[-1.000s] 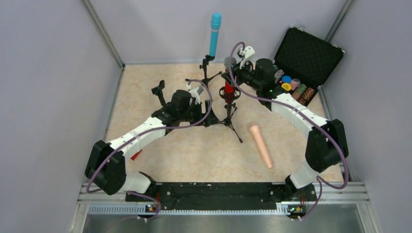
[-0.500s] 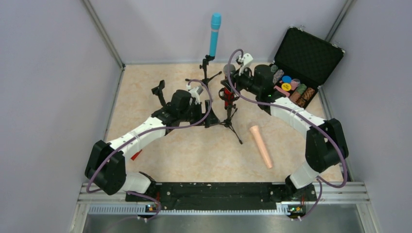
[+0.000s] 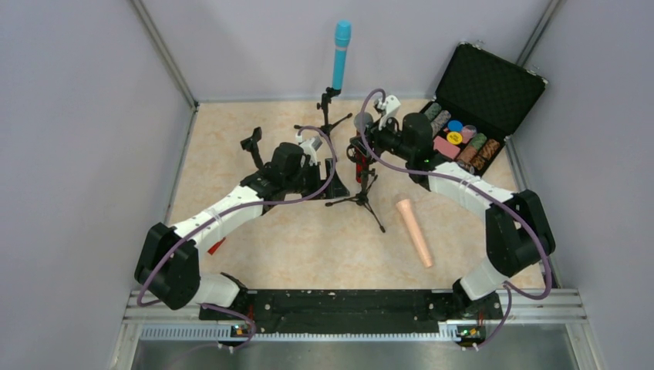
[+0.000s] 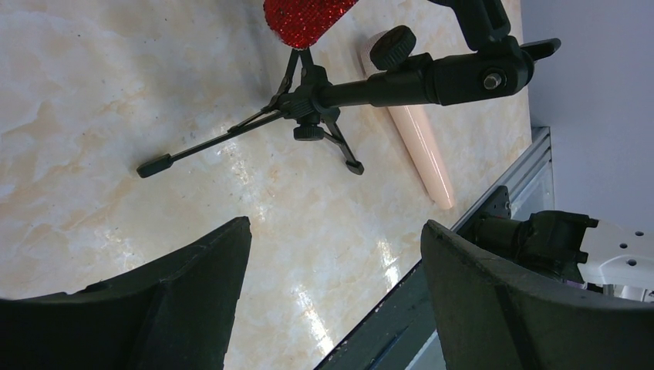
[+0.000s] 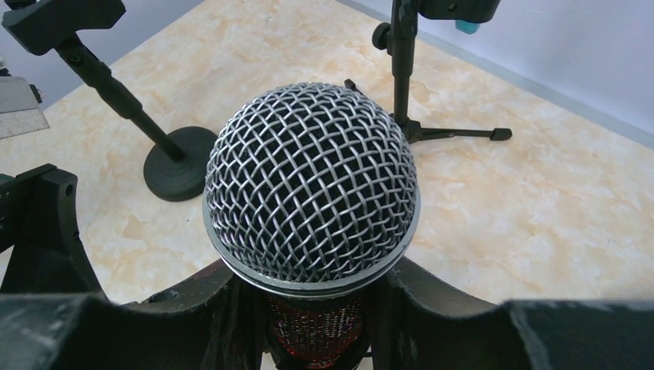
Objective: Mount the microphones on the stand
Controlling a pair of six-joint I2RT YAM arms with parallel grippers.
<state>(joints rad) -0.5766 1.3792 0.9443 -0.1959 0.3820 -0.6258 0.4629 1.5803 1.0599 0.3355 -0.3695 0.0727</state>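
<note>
Station log, as I read it from the remote feeds:

- Right end effector (image 3: 369, 139): closed on the red microphone (image 3: 359, 148). In the right wrist view its fingers (image 5: 432, 308) press both sides of the glittery body just under the silver mesh head (image 5: 312, 181). The microphone stands upright, head up.
- Red microphone, position: held off the worktop (image 3: 308, 239), above the tripod stand (image 3: 359, 196) in the middle. The left wrist view shows its lower end (image 4: 305, 19) just over the tripod's leg hub, with the stand's clip arm (image 4: 432, 77) angled away to one side. I cannot tell whether the two touch.
- Left end effector (image 4: 335, 231): jaws spread wide, nothing between them, hovering beside the tripod stand.
- Teal-blue microphone (image 3: 341, 50): upright in the rear stand (image 3: 327, 108), near the back wall.
- Peach microphone (image 3: 414, 230): lying flat on the worktop, right of the tripod stand and apart from both arms.
- Round-base stand (image 3: 253, 146): left of centre, with its clip unoccupied.
- Black case (image 3: 493, 85): open at the far right corner, with coloured discs inside.
</note>
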